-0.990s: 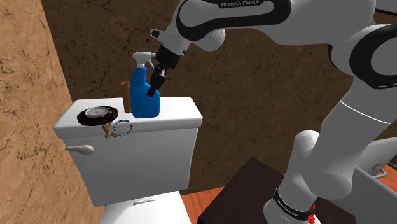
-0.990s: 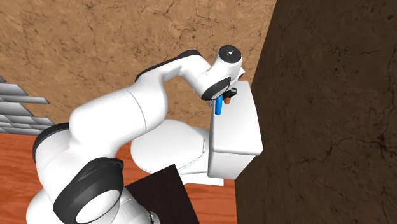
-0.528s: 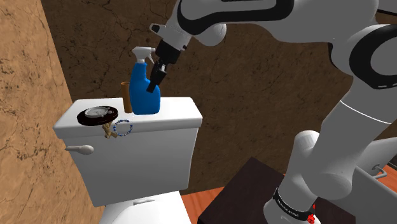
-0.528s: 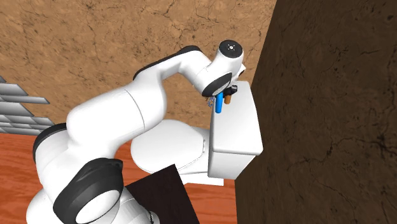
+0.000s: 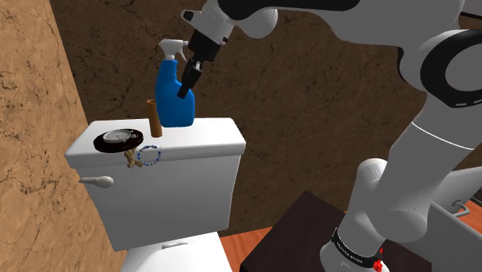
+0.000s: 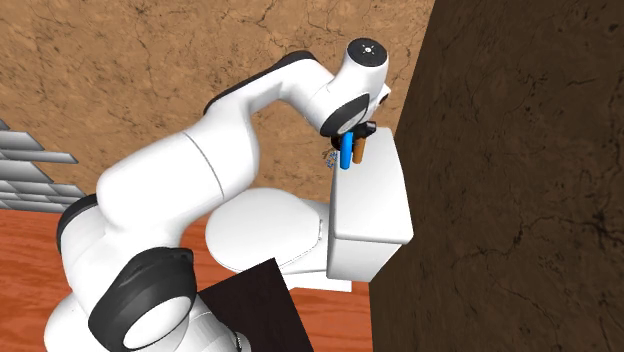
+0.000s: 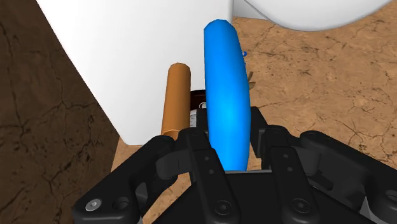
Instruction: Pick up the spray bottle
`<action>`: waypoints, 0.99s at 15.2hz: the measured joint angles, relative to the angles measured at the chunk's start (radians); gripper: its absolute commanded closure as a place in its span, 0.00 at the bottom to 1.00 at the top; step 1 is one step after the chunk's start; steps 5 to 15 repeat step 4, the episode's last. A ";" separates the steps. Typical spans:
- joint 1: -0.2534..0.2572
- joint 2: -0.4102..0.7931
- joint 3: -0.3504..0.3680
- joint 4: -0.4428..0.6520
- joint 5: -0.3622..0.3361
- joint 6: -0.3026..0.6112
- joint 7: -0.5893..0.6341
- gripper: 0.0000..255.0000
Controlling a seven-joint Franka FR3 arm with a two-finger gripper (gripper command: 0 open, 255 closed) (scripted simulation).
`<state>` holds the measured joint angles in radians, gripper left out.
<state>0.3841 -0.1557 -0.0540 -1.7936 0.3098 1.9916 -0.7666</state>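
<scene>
The spray bottle (image 5: 171,96) is blue with a white trigger head. It hangs upright just above the white toilet tank lid (image 5: 208,135), and my gripper (image 5: 188,77) is shut on its body from the side. In the second exterior view the spray bottle (image 6: 346,155) shows as a thin blue strip under the hand, over the tank's top. In the wrist view the spray bottle (image 7: 226,102) is clasped between the two black fingers (image 7: 202,153), with my gripper (image 7: 232,159) closed around its near end.
A brown cylinder (image 5: 154,118) stands on the lid right beside the bottle. A dark round dish (image 5: 118,139) lies at the lid's left end, and a beaded ring (image 5: 147,156) hangs over the front edge. Brown walls stand close behind and to the left. The dark stand (image 5: 293,239) is at lower right.
The gripper has risen with the spray bottle in it, lifting the bottle's base off the tank lid. The brown cylinder and dish have stayed put.
</scene>
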 measured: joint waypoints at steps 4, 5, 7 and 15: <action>0.000 0.008 0.000 0.055 -0.006 -0.045 0.015 1.00; 0.000 0.008 0.000 0.055 -0.006 -0.045 0.015 1.00; 0.000 0.008 0.000 0.055 -0.006 -0.045 0.015 1.00; 0.000 0.008 0.000 0.055 -0.006 -0.045 0.015 1.00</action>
